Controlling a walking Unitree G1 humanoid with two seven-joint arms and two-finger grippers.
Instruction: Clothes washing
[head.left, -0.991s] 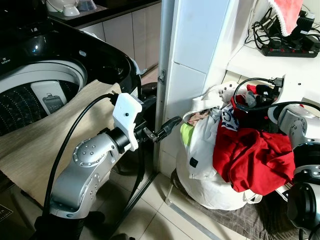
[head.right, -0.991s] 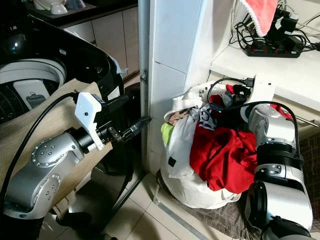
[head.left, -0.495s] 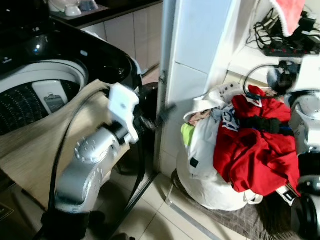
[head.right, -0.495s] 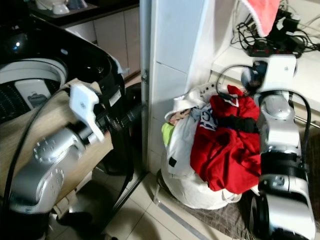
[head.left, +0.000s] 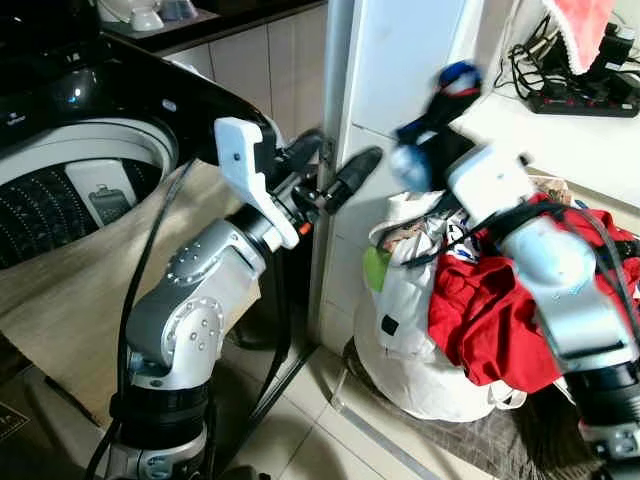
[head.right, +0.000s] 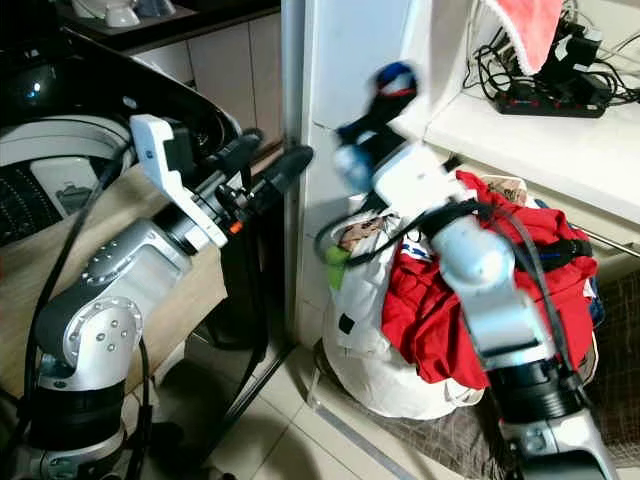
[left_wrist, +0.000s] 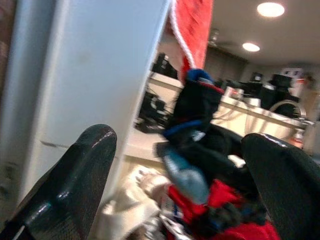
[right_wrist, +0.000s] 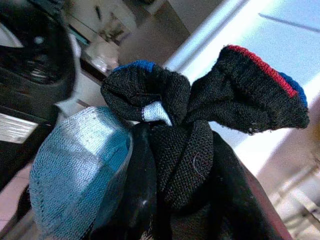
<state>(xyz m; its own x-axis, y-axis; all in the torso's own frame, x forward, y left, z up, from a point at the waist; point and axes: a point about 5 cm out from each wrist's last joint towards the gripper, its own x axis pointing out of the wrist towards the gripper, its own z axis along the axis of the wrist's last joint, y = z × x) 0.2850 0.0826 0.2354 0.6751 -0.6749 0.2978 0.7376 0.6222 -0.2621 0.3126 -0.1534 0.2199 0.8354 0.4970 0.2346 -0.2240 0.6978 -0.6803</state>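
Aloft, right gripper (head.left: 432, 120) pinched around bunched knit black-and-blue socks (right_wrist: 165, 165); left gripper (head.left: 335, 172) spread wide, glossy.

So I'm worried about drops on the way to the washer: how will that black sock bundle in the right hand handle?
The black sock bundle is probably soft and floppy: its cuffs fold and flop above the right hand. It likely weighs little, being small knit fabric. The light blue sock bulges out sideways, so it might slip free first.
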